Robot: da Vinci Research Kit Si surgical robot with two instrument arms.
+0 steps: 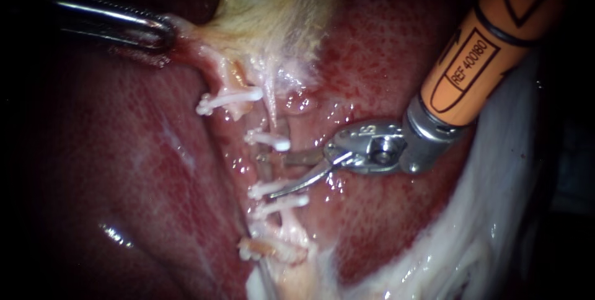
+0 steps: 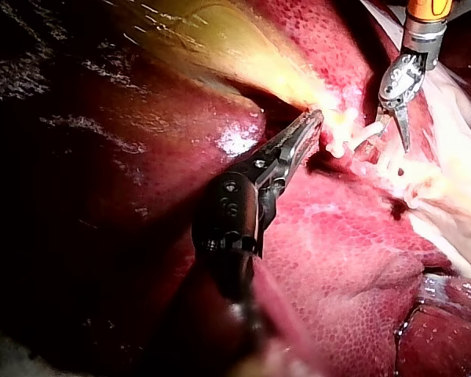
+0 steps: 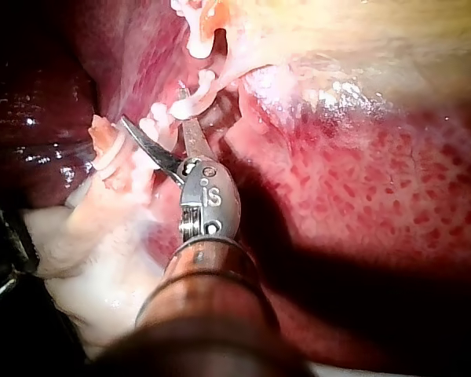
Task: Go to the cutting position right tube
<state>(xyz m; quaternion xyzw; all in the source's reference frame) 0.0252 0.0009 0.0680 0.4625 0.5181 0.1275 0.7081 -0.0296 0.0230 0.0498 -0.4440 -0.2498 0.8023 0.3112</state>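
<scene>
Over the liver's (image 1: 384, 46) middle, between clips (image 1: 268, 139) on right tube (image 1: 271, 111), right instrument (image 1: 264, 176) blades stood apart astride the tube, contact unclear, left instrument (image 1: 166, 32) jaws clamped on gallbladder (image 1: 273, 8) edge.

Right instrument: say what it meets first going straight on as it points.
The right instrument would probably first meet the tube between the white clips. Its blades stand open at it, though depth is unclear.
</scene>
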